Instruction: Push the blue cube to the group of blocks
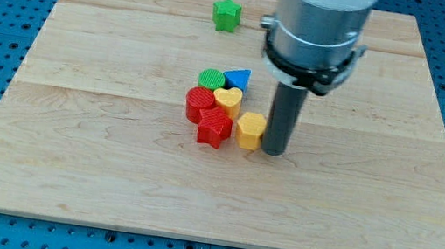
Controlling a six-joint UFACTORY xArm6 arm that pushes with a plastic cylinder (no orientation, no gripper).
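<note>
- No claw shows, so open or closed cannot be told; the arm ends in a dark rod.
- The rod stands upright below a grey housing, and my tip (273,152) rests on the tabletop (92,167).
- My tip is just right of the yellow block (250,130), seemingly touching it.
- A blue block (236,79), seemingly wedge-shaped, sits at the group's top-right beside the green round block (211,79) and the yellow heart (227,100).

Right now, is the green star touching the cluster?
No. The green star sits alone near the view's top, well apart from the cluster by my tip.
</note>
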